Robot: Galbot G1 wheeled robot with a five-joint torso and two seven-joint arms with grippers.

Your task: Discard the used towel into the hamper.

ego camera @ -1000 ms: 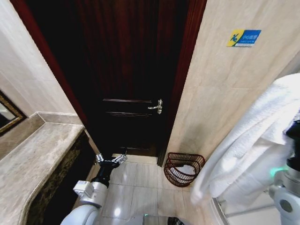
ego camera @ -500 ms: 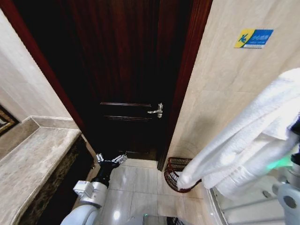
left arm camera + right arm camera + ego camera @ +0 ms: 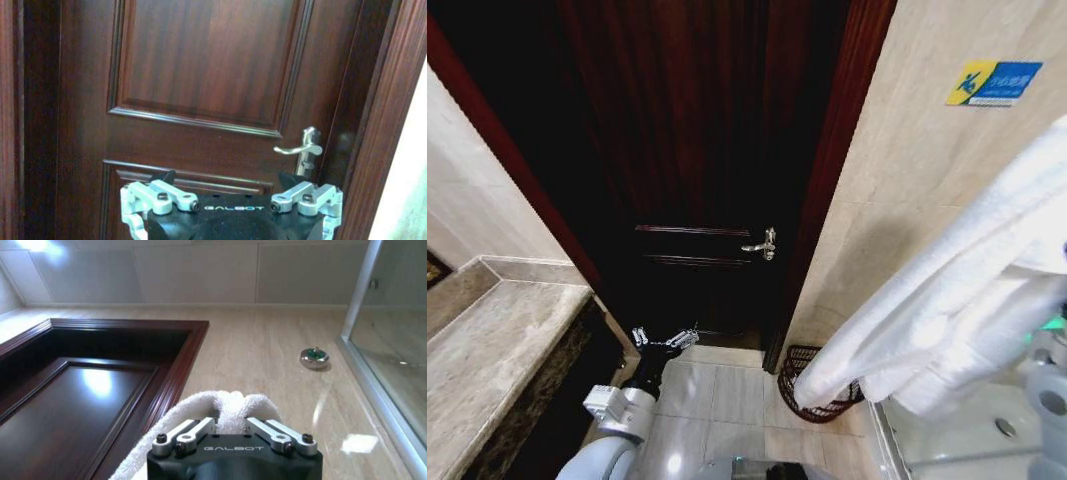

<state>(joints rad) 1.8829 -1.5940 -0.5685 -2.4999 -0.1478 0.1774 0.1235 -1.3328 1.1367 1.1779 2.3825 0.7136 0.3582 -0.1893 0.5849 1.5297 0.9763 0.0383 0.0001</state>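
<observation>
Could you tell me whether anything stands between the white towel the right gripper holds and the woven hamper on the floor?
Nothing visible does. The white terry towel, clamped in the right gripper, hangs over the dark reddish-brown slatted hamper by the tiled wall.

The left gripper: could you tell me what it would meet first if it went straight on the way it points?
Probably the dark door; the left gripper faces its panels, nothing between, though depth is unclear.

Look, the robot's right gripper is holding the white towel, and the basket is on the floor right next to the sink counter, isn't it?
Not quite. The right gripper does hold the white towel, but the hamper stands on the floor by the tiled wall, on the far side of the door from the counter. The head view shows it.
</observation>
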